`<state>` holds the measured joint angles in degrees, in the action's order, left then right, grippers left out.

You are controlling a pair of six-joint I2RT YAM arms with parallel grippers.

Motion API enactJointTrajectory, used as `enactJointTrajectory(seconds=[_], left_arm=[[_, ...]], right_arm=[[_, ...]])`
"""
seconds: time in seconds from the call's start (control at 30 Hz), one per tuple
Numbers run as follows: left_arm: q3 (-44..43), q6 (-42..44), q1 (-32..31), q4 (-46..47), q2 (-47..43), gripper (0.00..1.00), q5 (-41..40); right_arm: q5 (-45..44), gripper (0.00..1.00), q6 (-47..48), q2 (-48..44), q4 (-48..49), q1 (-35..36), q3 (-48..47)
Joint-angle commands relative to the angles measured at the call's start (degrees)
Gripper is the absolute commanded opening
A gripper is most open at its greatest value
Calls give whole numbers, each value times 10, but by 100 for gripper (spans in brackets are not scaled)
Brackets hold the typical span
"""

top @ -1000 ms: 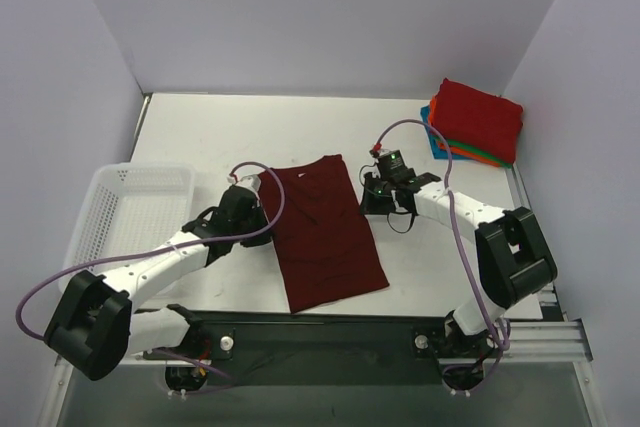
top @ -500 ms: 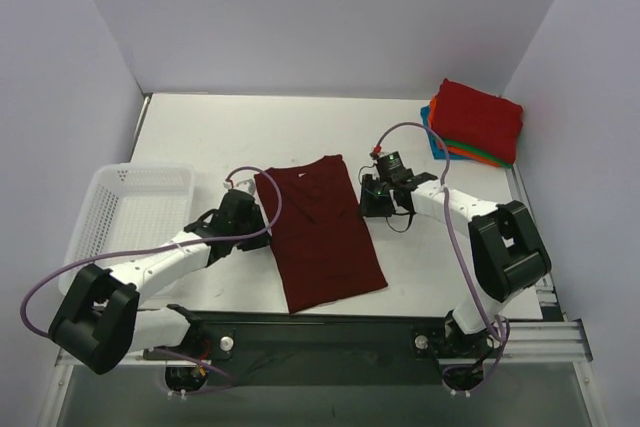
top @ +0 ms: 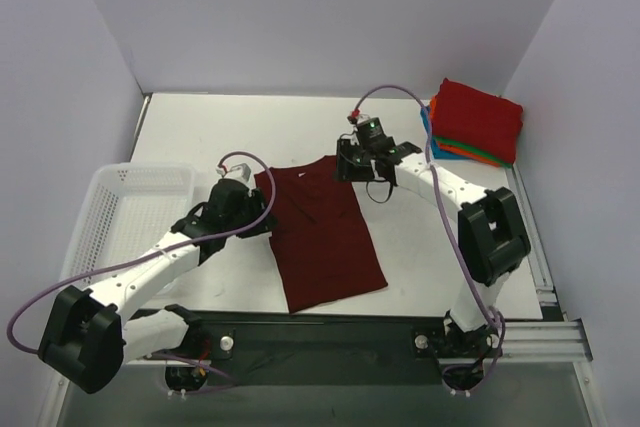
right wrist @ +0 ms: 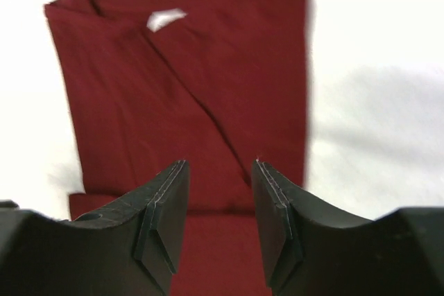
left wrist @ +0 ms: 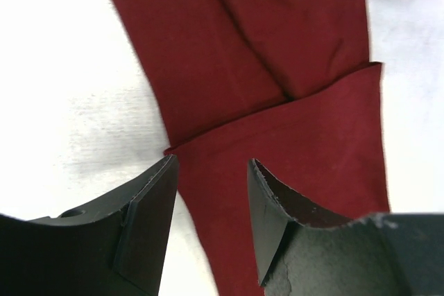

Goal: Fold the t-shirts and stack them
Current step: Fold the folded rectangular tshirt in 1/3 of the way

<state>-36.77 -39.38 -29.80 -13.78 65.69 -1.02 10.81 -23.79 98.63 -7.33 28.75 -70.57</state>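
The maroon shirt [top: 328, 237] lies flat in the middle of the worktop [top: 200, 132]. It is narrowed to a long strip with its sides turned in, and its collar [right wrist: 104, 1] points toward the top of the overhead frame. The stack of folded shirts [top: 478, 119] sits at the upper right with a red one on top, and a white basket [top: 112, 179] stands at the left.

The cloth looks thin, limp and light, so I'd expect it to sag and fall open if lifted by a single point. The safer hold, to my eye, is a pinch through all the layers at the two corners of one short end, so the turned-in sides come along.

The left arm stretches up from the lower left of the overhead frame. The left tool [left wrist: 211, 199] sits low over the strip's left edge, by the folded-in sleeve, with its jaws apart and nothing between them. The right arm rises from the lower right and bends leftward. The right tool [right wrist: 218, 199] hangs over the collar end near the strip's upper right corner, also parted and gripping nothing.
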Motion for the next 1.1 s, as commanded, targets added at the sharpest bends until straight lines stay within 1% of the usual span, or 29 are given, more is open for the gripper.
enactJointTrajectory(seconds=[0.0, 0.13, 0.23, 0.53, 0.63, 0.77, 0.87, 0.9, 0.93, 0.97, 1.0, 1.07], left_arm=[[-33, -8, 4, -20, -24, 55, 26], [-38, -15, 4, -39, -43, 55, 42], [-37, -18, 6, -46, -58, 55, 46], [-36, -16, 11, -57, -75, 55, 48], [-32, -17, 11, -55, -74, 55, 48], [-31, -17, 11, -51, -67, 55, 51], [-32, -17, 12, -50, -65, 55, 52], [-30, -17, 12, -50, -65, 55, 52], [-30, -17, 12, -49, -65, 55, 53], [-29, -17, 13, -49, -65, 55, 54], [-28, -18, 13, -48, -65, 54, 56], [-27, -18, 14, -48, -65, 54, 58]], right_arm=[[13, 41, 21, 62, -31, 21, -61], [25, 41, 24, 134, -36, 28, -106], [24, 41, 27, 163, -41, 38, -127], [-7, 40, 24, 185, -42, 59, -137], [-15, 34, 20, 177, -42, 59, -134], [-10, 21, 17, 169, -36, 61, -135], [-20, 16, 17, 162, -33, 66, -134], [-25, 17, 16, 160, -29, 67, -131], [-24, 22, 17, 156, -25, 67, -132], [-25, 32, 18, 156, -20, 68, -135], [-26, 35, 19, 157, -18, 68, -144], [-26, 36, 21, 163, -13, 68, -157]])
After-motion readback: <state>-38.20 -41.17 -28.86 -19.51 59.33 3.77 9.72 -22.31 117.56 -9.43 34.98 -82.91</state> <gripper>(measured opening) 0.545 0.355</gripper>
